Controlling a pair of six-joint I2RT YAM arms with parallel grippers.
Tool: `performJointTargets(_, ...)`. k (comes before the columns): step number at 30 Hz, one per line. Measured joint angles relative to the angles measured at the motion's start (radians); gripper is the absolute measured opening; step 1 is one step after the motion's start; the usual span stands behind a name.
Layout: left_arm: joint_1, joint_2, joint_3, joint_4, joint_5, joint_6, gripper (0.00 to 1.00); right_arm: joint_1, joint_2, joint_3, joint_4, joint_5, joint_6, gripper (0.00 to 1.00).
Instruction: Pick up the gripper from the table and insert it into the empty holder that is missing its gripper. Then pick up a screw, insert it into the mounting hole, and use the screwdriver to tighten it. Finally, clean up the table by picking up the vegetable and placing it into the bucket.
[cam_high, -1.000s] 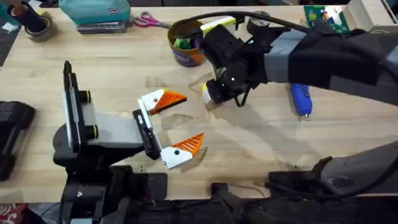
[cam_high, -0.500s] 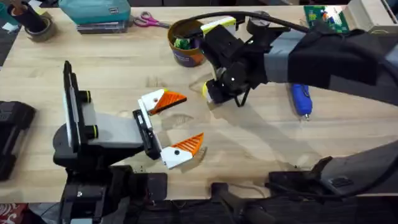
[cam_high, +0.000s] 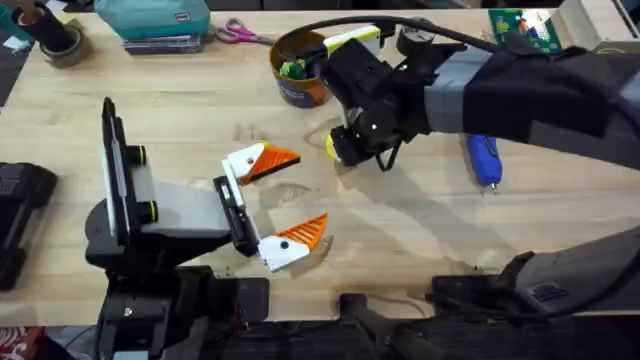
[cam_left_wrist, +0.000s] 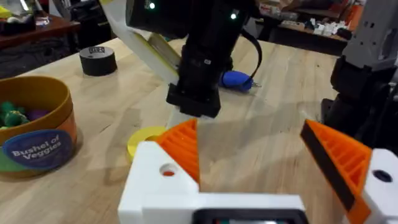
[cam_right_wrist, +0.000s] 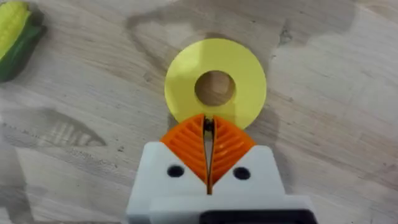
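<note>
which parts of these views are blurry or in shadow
Overhead: the dark right arm close under the camera is soft-edged and casts a broad shadow on the light wood-grain table. Left wrist: the room behind is out of focus. Right wrist: the flat yellow disc with a hole is sharp, with dark shadow on the wood above it.

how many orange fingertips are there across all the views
4. Two are on the left gripper, spread wide apart. Two are on the right gripper, closed together at the edge of the yellow disc. A loose one could be hidden under the arms.
</note>
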Motion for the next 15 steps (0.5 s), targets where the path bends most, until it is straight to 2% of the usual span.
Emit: performJointTargets(15, 0.000, 0.000, 0.000, 0.000, 0.000, 0.000, 0.986, 0.000, 0.000, 0.029, -0.013, 0.001, -0.008, 0.006)
